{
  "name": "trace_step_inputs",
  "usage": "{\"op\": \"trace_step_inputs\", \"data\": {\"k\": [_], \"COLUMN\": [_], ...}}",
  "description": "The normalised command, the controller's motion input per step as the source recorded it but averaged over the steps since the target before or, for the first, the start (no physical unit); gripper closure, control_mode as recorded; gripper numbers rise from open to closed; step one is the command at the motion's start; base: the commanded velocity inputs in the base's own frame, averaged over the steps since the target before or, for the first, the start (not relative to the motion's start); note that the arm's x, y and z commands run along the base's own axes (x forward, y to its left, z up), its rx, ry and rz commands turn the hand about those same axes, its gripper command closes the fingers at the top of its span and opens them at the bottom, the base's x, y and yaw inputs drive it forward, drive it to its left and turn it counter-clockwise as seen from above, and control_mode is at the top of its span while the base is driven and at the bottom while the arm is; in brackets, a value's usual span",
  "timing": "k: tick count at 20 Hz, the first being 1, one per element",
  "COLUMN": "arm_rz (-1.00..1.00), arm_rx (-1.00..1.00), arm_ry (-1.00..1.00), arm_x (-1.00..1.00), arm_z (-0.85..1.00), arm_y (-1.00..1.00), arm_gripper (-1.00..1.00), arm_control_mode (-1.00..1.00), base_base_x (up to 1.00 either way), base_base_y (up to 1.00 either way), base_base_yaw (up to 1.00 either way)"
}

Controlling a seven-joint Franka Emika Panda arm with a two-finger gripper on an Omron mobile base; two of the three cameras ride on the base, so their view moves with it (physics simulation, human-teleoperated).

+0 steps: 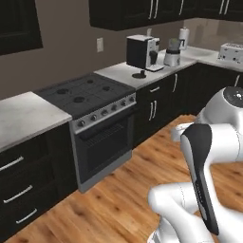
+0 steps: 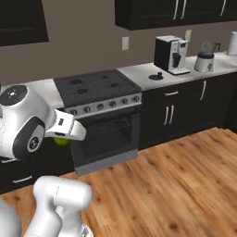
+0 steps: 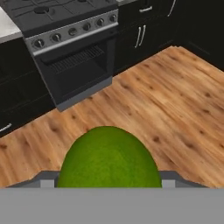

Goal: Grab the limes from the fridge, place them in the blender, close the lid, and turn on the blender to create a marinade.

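While the claw (image 3: pixel 109 181) grips a lime (image 3: pixel 108 157), the stove (image 1: pixel 90 102) sits between it and the blender (image 1: pixel 172 52).

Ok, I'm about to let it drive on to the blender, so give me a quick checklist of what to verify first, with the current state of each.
1. Lime in the gripper: ok, it sits between the fingers in the hand view.
2. Blender in sight: ok, on the counter right of the coffee machine.
3. Jar open: ok, the top looks uncovered.
4. Lid located: ok, on the counter left of the coffee machine.
5. Floor toward the blender: ok, bare wood.
6. Limes already in the jar: cannot tell.
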Motion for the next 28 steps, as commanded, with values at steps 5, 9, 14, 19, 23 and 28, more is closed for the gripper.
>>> {"op": "trace_step_inputs", "data": {"k": [5, 9, 14, 19, 23, 28], "arm_rz": [0.0, 0.0, 0.0, 0.0, 0.0, 0.0], "arm_rx": [0.0, 0.0, 0.0, 0.0, 0.0, 0.0], "arm_ry": [0.0, 0.0, 0.0, 0.0, 0.0, 0.0], "arm_x": [0.0, 0.0, 0.0, 0.0, 0.0, 0.0], "arm_z": [0.0, 0.0, 0.0, 0.0, 0.0, 0.0], "arm_y": [0.0, 0.0, 0.0, 0.0, 0.0, 0.0], "arm_gripper": [1.0, 1.0, 1.0, 1.0, 1.0, 1.0], "arm_control_mode": [1.0, 1.0, 1.0, 1.0, 1.0, 1.0], "base_base_x": [1.0, 1.0, 1.0, 1.0, 1.0, 1.0], "base_base_y": [-0.41, -0.48, -0.57, -0.66, -0.6, -0.53], "base_base_yaw": [-0.03, 0.0, 0.0, 0.04, 0.05, 0.07]}}
